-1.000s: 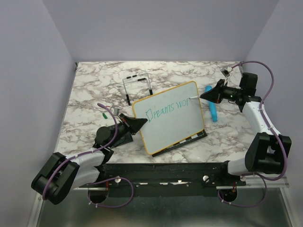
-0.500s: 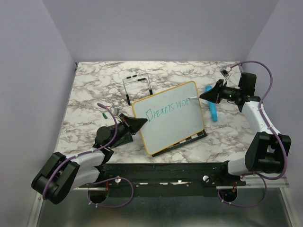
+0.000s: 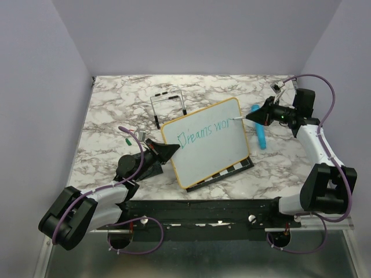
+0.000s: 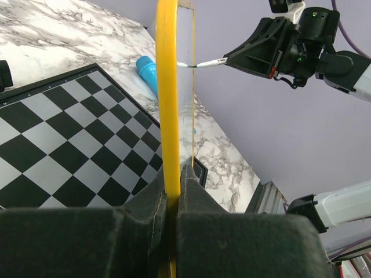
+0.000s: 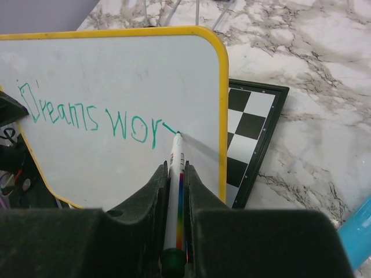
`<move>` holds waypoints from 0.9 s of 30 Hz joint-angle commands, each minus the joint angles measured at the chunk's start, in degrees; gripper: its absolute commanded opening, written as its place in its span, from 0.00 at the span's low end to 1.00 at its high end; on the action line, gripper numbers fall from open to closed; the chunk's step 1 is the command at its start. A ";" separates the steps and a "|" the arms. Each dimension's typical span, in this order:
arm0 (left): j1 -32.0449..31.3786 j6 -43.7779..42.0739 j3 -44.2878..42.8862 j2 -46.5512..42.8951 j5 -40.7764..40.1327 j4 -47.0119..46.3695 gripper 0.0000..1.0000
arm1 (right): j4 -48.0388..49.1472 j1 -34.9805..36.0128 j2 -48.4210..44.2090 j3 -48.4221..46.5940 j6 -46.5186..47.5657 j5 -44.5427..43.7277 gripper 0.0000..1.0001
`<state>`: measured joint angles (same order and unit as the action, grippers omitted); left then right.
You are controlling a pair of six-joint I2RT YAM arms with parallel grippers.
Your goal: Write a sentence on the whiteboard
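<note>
**Whiteboard position.** The whiteboard [image 3: 206, 145] sits at the centre of the top view, raised and tilted. It covers most of the chessboard [image 3: 229, 171], which lies flat on the marble desk [image 3: 110, 110]. Only a checkered strip shows along the board's lower right edge.

**Left tool.** The left tool [image 3: 173, 150] is clamped on the yellow frame at the board's left edge, one finger on each face.

**Right tool.** The right tool [image 3: 249, 118], at upper right, is closed on a marker [image 5: 175, 185]. Its fingers hide much of the barrel. The marker tip touches the board near the right edge.

**Sentence.** The sentence [image 5: 95, 119] reads "Dreams wor" in teal-green, on one line across the upper part of the board.

**Surrounding items.**
- A blue cylinder [image 3: 260, 138] lies on the desk just right of the board, beneath the right tool.
- A silver-grey wire stand [image 3: 169, 103] stands behind the board's upper left corner.
- A small green piece [image 3: 127, 141] lies at left, near the left arm.
</note>
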<state>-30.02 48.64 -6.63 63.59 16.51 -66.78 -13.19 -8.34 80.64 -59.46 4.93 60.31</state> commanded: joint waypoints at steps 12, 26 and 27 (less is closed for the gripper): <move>-0.39 -7.07 0.48 0.74 2.74 3.41 0.00 | 6.34 -0.10 0.65 -1.36 -3.70 3.93 0.01; -0.39 -6.98 0.48 0.92 2.91 3.15 0.00 | -0.08 -0.01 2.59 -2.41 1.31 5.60 0.01; -0.39 -6.98 0.48 0.83 2.91 3.24 0.00 | -0.43 0.08 2.50 -2.33 1.92 5.69 0.00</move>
<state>-30.02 48.29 -6.63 63.75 16.60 -67.18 -10.57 -8.32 82.56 -60.49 3.99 64.16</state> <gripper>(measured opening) 0.074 0.200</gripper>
